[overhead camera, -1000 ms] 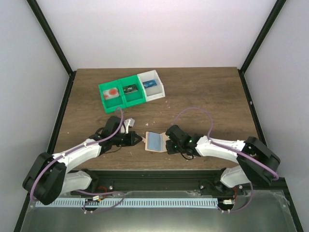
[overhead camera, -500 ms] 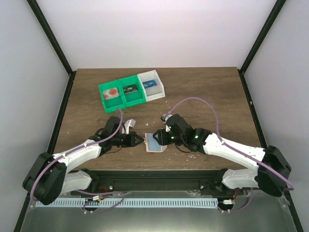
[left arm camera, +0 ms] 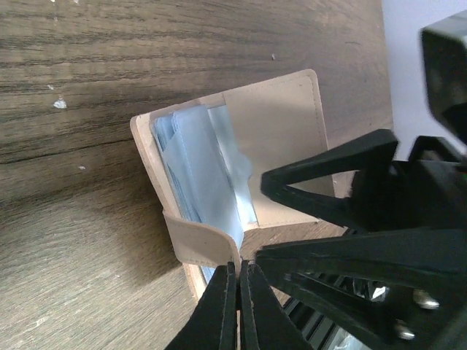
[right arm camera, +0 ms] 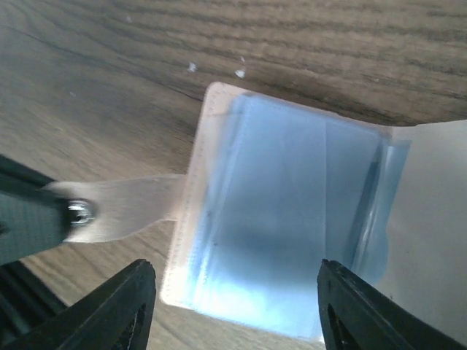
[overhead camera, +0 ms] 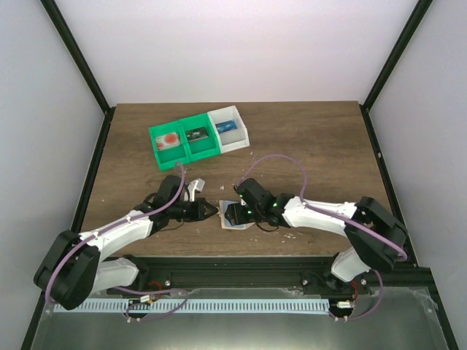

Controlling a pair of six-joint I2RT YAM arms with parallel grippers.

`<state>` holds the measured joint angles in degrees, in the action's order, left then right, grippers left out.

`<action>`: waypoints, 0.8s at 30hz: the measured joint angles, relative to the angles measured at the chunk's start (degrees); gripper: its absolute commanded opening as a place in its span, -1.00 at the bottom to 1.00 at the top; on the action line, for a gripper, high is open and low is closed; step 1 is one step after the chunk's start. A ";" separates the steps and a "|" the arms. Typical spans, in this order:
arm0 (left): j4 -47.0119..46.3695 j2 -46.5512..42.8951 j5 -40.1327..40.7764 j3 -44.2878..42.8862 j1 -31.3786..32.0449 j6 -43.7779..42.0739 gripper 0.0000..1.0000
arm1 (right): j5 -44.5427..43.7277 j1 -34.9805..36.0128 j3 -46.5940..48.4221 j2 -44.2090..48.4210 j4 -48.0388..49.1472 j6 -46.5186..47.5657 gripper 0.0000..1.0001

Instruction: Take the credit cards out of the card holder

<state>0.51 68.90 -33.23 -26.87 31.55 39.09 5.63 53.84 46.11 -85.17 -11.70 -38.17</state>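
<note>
Wooden table point(overhead camera: 314, 138), blue credit cards point(right arm camera: 284, 211) inside card holder point(left arm camera: 277, 131)

Right end effector point(overhead camera: 232, 214) now sits directly over the card holder point(overhead camera: 239, 227). A second ago it lay off the holder's right edge; half a second ago it was at the far right corner. Its jaws are spread above the holder. The right arm point(overhead camera: 328, 215) is swung leftward, its elbow drawn in from the desk point(overhead camera: 306, 146) edge. Light blue credit cards point(right arm camera: 292, 219) are largely covered from above. The holder is possibly nudged slightly, hard to tell beneath the fingers.
</note>
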 measured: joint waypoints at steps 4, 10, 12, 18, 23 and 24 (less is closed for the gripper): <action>-0.04 -0.92 0.13 0.26 -0.02 0.85 -1.00 | -0.96 0.00 0.00 -2.89 0.13 0.17 0.39; -0.02 -2.56 0.33 0.44 0.00 1.31 -1.00 | -1.20 0.00 0.00 -4.52 0.81 0.15 0.48; 0.02 -2.67 0.44 0.44 0.00 1.33 -1.00 | -1.20 0.00 0.00 -4.94 1.14 0.15 0.46; 0.20 -2.86 0.81 0.74 -0.02 1.33 -1.00 | -1.18 0.00 -0.09 -5.31 1.73 0.15 0.43; 0.39 -3.04 0.85 0.83 0.00 1.31 -1.00 | -0.28 0.00 -0.87 -3.61 1.99 0.20 0.51; 0.39 -3.04 0.85 0.83 0.00 1.31 -1.00 | -0.11 0.00 -1.14 -2.93 2.01 0.17 0.51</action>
<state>0.91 65.87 -32.38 -26.04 31.55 40.40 5.52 53.84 44.97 -88.09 -9.69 -38.00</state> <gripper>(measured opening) 0.023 0.744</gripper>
